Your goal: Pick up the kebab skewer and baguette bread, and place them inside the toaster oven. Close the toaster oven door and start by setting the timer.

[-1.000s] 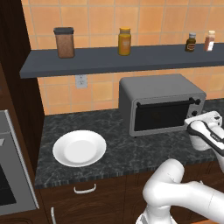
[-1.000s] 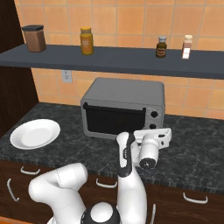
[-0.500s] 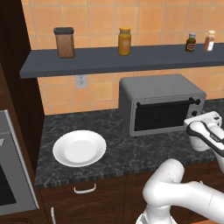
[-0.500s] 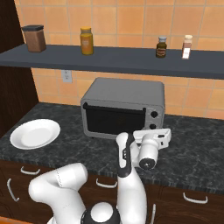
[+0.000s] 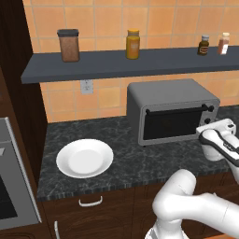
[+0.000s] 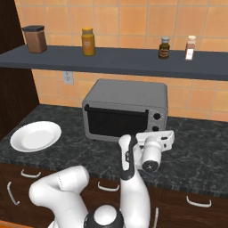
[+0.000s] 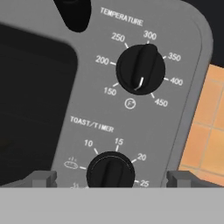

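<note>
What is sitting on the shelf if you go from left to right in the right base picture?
Brown canister → orange jar → small dark bottle → little red-and-white shaker.

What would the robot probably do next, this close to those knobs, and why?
Probably ease forward and close on the toast/timer knob to turn it. The toaster oven door looks shut, the plate is bare, and the open gripper has a fingertip on either side of that knob.
</note>
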Controlling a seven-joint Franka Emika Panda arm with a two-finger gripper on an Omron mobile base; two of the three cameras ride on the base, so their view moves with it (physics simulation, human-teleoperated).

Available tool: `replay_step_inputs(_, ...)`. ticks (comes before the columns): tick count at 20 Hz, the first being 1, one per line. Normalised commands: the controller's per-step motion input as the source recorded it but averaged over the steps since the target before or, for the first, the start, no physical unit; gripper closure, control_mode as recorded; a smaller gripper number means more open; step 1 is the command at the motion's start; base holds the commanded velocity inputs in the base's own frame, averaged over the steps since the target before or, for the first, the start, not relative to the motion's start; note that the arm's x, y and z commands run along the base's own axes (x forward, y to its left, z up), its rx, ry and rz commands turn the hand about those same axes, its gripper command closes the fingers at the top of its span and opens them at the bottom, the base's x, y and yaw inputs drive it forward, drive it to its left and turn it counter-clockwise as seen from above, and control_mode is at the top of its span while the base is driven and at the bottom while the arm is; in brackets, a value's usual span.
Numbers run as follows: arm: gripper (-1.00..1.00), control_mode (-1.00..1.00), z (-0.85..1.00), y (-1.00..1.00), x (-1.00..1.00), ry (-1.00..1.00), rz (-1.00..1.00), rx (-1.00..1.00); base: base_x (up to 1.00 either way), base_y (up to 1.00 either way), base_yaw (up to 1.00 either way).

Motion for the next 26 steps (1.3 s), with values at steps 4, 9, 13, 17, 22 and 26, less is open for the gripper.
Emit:
replay_step_inputs(4, -1.0, -1.0, 0.0, 0.0, 0.1, 0.0, 0.0, 0.0, 0.0, 0.0, 0.0)
replay_step_inputs(9, -1.0, -1.0, -0.02, 0.0, 0.0, 0.0, 0.0, 0.0, 0.0, 0.0, 0.0)
replay_step_inputs(13, -1.0, -1.0, 0.0, 0.0, 0.0, 0.0, 0.0, 0.0, 0.0, 0.0, 0.0)
replay_step_inputs(17, 1.0, -1.0, 0.0, 0.0, 0.07, 0.0, 0.0, 0.0, 0.0, 0.0, 0.0)
replay_step_inputs(22, 1.0, -1.0, 0.0, 0.0, 0.0, 0.0, -0.01, 0.0, 0.0, 0.0, 0.0)
replay_step_inputs(26, 1.0, -1.0, 0.0, 0.0, 0.0, -0.01, -0.01, 0.0, 0.0, 0.0, 0.0)
